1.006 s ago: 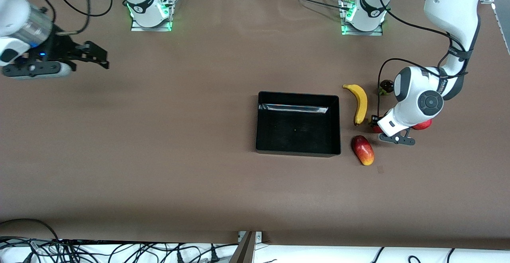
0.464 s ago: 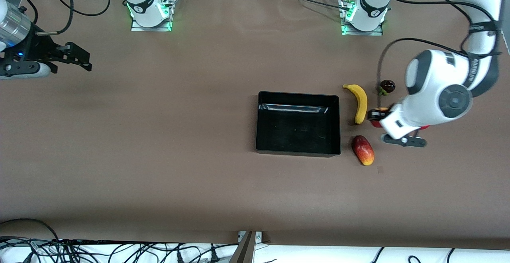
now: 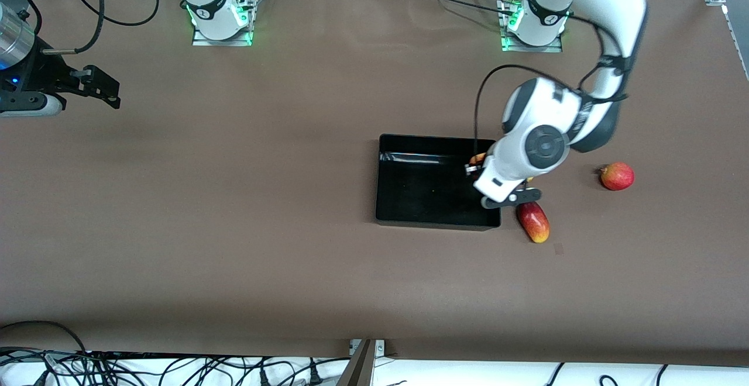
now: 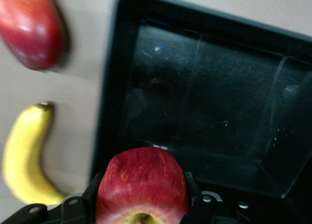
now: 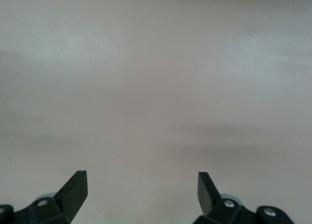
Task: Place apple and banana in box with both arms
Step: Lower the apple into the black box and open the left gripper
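My left gripper [image 3: 475, 165] is shut on the small red apple [image 4: 141, 190] and holds it over the black box [image 3: 427, 196] at its wall toward the left arm's end. The apple shows as a small red-orange bit in the front view [image 3: 478, 157]. The box fills most of the left wrist view [image 4: 209, 112] and nothing lies in it. The yellow banana [image 4: 22, 160] lies on the table just outside that wall; the left arm hides it in the front view. My right gripper [image 3: 105, 89] is open and empty over bare table at the right arm's end, and waits [image 5: 141, 185].
An oblong red-yellow mango-like fruit [image 3: 533, 221] lies beside the box's corner nearest the front camera, also in the left wrist view [image 4: 29, 29]. A round red-orange fruit [image 3: 617, 176] lies farther toward the left arm's end.
My left gripper has lifted the apple from among the fruits and carried it over the box's edge. The round red-orange fruit is now uncovered. My right gripper has drifted slightly outward.
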### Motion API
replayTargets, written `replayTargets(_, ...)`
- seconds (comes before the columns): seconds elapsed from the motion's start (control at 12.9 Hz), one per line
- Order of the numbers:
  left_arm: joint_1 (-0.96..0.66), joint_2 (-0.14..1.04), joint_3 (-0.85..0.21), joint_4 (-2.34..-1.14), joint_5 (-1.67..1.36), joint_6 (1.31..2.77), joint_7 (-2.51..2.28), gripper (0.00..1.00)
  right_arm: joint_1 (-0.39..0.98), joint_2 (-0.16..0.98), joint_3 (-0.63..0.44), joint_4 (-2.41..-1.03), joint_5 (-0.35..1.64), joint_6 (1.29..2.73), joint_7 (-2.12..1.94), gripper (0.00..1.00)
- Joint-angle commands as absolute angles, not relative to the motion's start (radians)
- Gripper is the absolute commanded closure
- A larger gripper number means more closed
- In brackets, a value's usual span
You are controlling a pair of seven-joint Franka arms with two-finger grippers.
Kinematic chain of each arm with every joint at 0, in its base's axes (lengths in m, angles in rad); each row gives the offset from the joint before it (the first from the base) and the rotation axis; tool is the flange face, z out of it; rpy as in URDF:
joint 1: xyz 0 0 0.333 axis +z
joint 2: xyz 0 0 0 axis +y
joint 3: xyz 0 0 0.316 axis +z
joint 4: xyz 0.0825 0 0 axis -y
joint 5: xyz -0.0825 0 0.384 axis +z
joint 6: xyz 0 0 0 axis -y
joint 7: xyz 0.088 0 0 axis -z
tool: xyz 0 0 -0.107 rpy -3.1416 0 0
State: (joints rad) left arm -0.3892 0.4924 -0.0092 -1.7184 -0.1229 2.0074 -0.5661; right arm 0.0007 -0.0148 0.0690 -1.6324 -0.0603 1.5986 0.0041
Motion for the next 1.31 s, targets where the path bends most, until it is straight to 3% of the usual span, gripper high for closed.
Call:
replayTargets(0.0, -0.419, 0.503, 0.003, -1.793, -0.137, 2.121, -0.609, 0.71, -0.006, -0.002, 0.074, -1.606, -0.058, 1.595, 0.012, 0.00)
replayTargets(0.23, -0.466, 0.534, 0.003, -1.891, -0.137, 2.278, -0.614, 0.70, -0.005, -0.006, 0.080, -1.606, -0.037, 1.586, 0.012, 0.00)
replayTargets(0.39, -0.469, 0.555, 0.002, -1.893, -0.137, 2.286, -0.615, 0.66, -0.006, -0.002, 0.077, -1.606, -0.034, 1.600, 0.009, 0.00)
replayTargets(0.46, -0.471, 0.561, 0.002, -1.891, -0.140, 2.287, -0.618, 0.51, -0.006, -0.002, 0.075, -1.606, -0.032, 1.604, 0.009, 0.00)
replayTargets(0.54, -0.469, 0.560, 0.002, -1.888, -0.141, 2.286, -0.623, 0.01, -0.006, -0.002, 0.074, -1.606, -0.032, 1.603, 0.009, 0.00)
replayTargets(0.77, -0.457, 0.505, 0.005, -1.872, -0.141, 2.226, -0.620, 0.00, -0.006, -0.002, 0.075, -1.606, -0.032, 1.603, 0.009, 0.00)
replayTargets(1.08, -0.327, 0.417, 0.006, -1.676, -0.137, 1.813, -0.527, 0.00, -0.006, -0.003, 0.075, -1.606, -0.009, 1.603, 0.011, 0.00)
replayTargets(1.24, -0.241, 0.417, 0.012, -1.631, -0.127, 1.712, -0.334, 0.00, -0.006, -0.003, 0.075, -1.606, -0.009, 1.603, 0.011, 0.00)
